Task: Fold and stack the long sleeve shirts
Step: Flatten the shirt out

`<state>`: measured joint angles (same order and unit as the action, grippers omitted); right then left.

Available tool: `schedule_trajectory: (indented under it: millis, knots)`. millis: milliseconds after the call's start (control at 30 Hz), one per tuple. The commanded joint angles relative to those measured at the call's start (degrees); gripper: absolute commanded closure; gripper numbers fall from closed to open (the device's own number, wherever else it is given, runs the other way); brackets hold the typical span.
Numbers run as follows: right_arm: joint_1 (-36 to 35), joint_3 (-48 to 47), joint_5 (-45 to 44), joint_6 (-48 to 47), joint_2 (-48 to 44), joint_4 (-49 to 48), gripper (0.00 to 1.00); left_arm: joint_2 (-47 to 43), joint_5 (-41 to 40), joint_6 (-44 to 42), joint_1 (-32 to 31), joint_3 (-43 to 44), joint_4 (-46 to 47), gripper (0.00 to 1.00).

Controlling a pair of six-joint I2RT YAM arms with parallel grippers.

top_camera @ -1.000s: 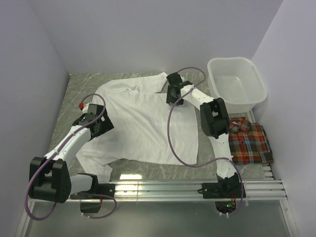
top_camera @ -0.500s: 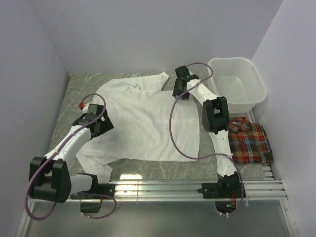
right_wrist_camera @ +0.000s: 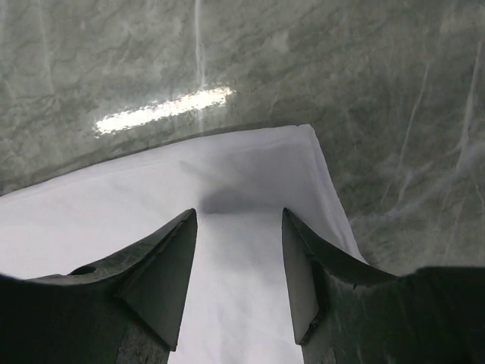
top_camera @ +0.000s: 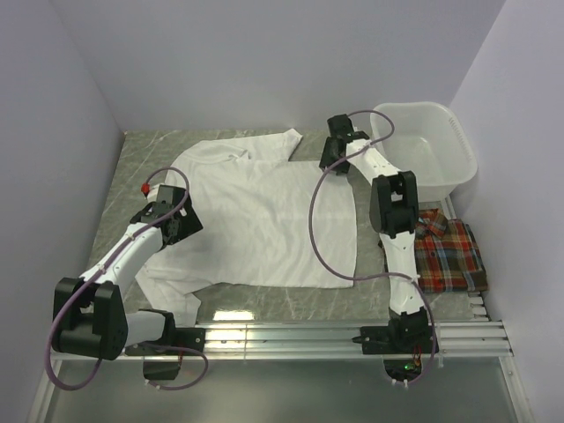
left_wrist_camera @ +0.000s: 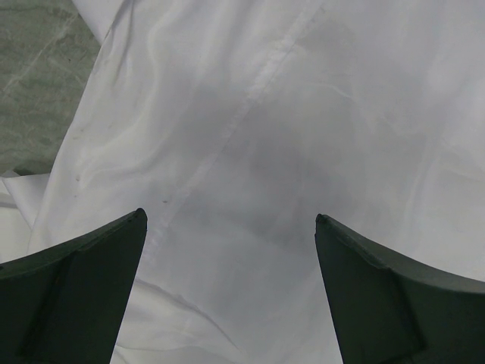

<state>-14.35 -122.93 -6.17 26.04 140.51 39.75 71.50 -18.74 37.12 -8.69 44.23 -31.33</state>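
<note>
White shirt (top_camera: 256, 220) lies spread flat on the grey table (top_camera: 141, 159), just left of the white basin (top_camera: 377, 123); the plaid shirt (top_camera: 449, 256) sits folded just nearer than the basin. The right gripper (right_wrist_camera: 239, 212) hovers beside the basin's left rim over a corner of the white shirt, its jaws partly apart and holding nothing. The left gripper (left_wrist_camera: 231, 220), well left of the basin, hangs spread wide over white cloth.
</note>
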Motion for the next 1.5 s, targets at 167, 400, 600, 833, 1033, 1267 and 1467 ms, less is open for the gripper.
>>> schedule_trajectory:
  millis: [167,400,600,833,1033,1267,1467]
  knots:
    - [-5.59,18.92,-0.93,-4.25,-25.33,-8.71,0.43,-0.93,-1.65,0.67,0.43,0.42,-0.13,0.01]
    - [-12.27,41.09,-2.17,0.4,-39.95,-12.41,0.43,-1.11,-0.33,2.34,0.43,-0.55,-1.18,0.01]
    - [-12.63,52.08,-0.33,2.61,-42.77,-14.08,0.43,1.26,0.37,2.86,0.69,-0.29,-2.5,0.03]
    - [-11.84,57.8,-6.38,4.89,-43.83,-12.77,0.41,3.36,0.64,3.83,0.78,4.46,-1.8,0.02]
    - [-8.68,57.82,-5.78,5.69,-41.9,-13.64,0.37,14.42,2.48,4.01,0.86,15.0,-1.19,0.02]
    - [-7.89,53.77,-6.13,6.04,-37.07,-13.91,0.32,28.24,1.26,3.92,0.78,28.26,-1.71,0.02]
    - [-6.13,49.29,-5.52,5.25,-31.71,-14.26,0.32,37.21,1.25,4.8,2.35,34.16,-2.16,0.02]
